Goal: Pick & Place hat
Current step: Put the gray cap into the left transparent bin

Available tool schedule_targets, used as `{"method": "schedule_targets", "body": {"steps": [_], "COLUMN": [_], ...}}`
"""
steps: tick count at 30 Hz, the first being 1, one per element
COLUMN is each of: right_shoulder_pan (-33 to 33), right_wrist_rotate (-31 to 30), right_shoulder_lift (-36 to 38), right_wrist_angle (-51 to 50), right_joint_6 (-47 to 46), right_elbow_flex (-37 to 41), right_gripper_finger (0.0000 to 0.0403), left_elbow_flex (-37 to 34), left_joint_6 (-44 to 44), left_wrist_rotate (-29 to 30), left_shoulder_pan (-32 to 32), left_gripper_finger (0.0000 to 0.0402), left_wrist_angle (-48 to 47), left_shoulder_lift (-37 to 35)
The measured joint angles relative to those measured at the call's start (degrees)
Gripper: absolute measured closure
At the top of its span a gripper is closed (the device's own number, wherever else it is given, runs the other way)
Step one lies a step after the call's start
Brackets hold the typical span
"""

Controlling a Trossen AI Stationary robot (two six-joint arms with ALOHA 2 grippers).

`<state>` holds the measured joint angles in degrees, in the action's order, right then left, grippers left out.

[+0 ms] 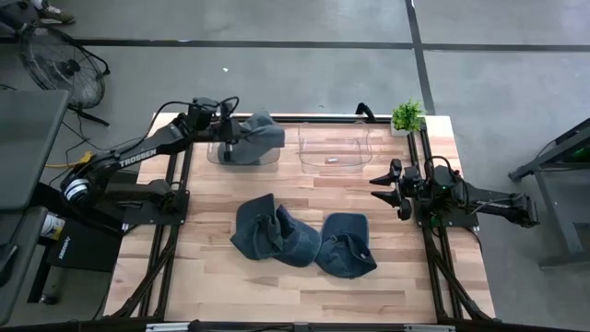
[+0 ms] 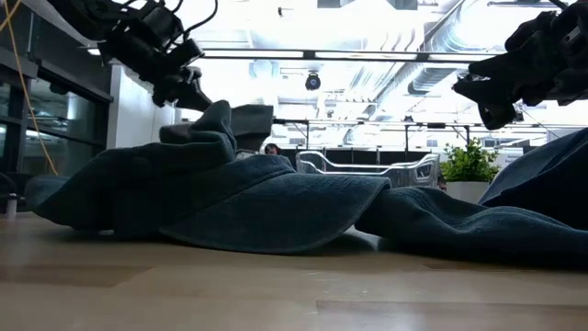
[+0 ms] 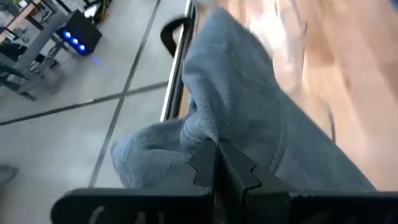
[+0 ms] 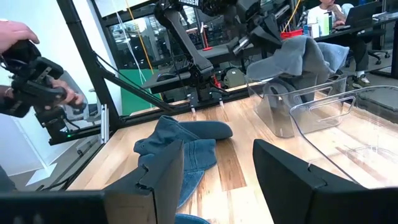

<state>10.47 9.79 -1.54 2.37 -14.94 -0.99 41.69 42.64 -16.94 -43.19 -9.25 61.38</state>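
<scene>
The wooden table (image 1: 221, 277) carries everything, and the landmark on it is the left clear bin (image 1: 241, 152) at its far edge. Beside that bin, toward the right arm, stands a second clear bin (image 1: 334, 148), and past that one a small potted plant (image 1: 407, 116) sits at the table's far corner. Nearer the middle of the table, well apart from the left bin, lie three dark blue hats: two overlapping and another (image 1: 347, 245) just beside them. A grey-blue hat (image 1: 258, 134) hangs over the left bin, draped partly into it, bunched and pinched at its edge by the left gripper (image 3: 219, 163), whose fingers are clenched on the fabric just above the bin's rim. The right gripper (image 1: 398, 192) waits well away from the left bin, beyond the second bin, fingers spread and grasping nothing.
</scene>
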Motion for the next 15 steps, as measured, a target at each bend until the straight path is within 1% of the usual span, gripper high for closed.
{"method": "schedule_targets", "body": {"steps": [2, 7, 10, 15], "right_shoulder_pan": [0.0, 0.0, 0.0, 0.0], "right_wrist_rotate": [0.0, 0.0, 0.0, 0.0], "right_shoulder_lift": [0.0, 0.0, 0.0, 0.0], "right_wrist_angle": [0.0, 0.0, 0.0, 0.0], "right_joint_6": [0.0, 0.0, 0.0, 0.0], "right_elbow_flex": [0.0, 0.0, 0.0, 0.0], "right_gripper_finger": [0.0215, 0.0215, 0.0215, 0.0215], "left_elbow_flex": [0.0, 0.0, 0.0, 0.0], "left_joint_6": [3.2, 9.2, 13.6, 17.6], "left_wrist_rotate": [1.9, 2.2, 3.4, 5.5], "left_shoulder_pan": [-0.6, -2.8, -4.2, -4.9], "left_gripper_finger": [0.0401, 0.0401, 0.0401, 0.0401], "left_wrist_angle": [-2.4, -5.3, -7.1, -10.2], "left_shoulder_lift": [-0.1, -0.1, -0.1, -0.1]}}
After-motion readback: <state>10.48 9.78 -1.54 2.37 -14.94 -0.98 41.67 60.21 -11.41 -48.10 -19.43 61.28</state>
